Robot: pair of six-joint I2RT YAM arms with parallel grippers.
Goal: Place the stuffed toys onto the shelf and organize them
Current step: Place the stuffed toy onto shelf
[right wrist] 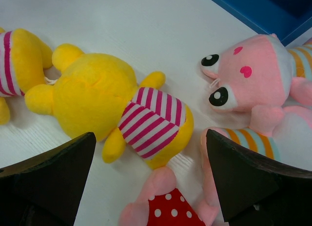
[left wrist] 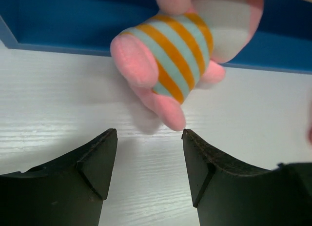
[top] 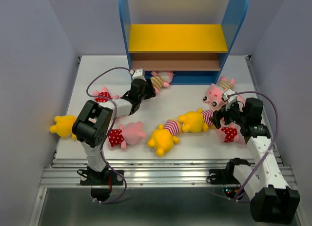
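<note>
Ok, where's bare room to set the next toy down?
The yellow board is bare across its width. On the table, the back-left corner beside the shelf's left panel is free, so is the strip between the striped pig and the yellow bear. Right side is crowded with toys.

Top external: high above and behind the 2 arm bases, looking down and forward across the whole white table [top: 195,148] to the shelf [top: 178,38] at the far edge.
Left wrist: low and very near the tabletop, facing the shelf's blue base past the left fingers [left wrist: 92,177].
Right wrist: close, looking steeply down between the right fingers [right wrist: 48,177].
Shared, top and left wrist: the tan-striped pig [left wrist: 170,55] (at the shelf's foot).
Shared, top and right wrist: the yellow bear [right wrist: 97,104].
</note>
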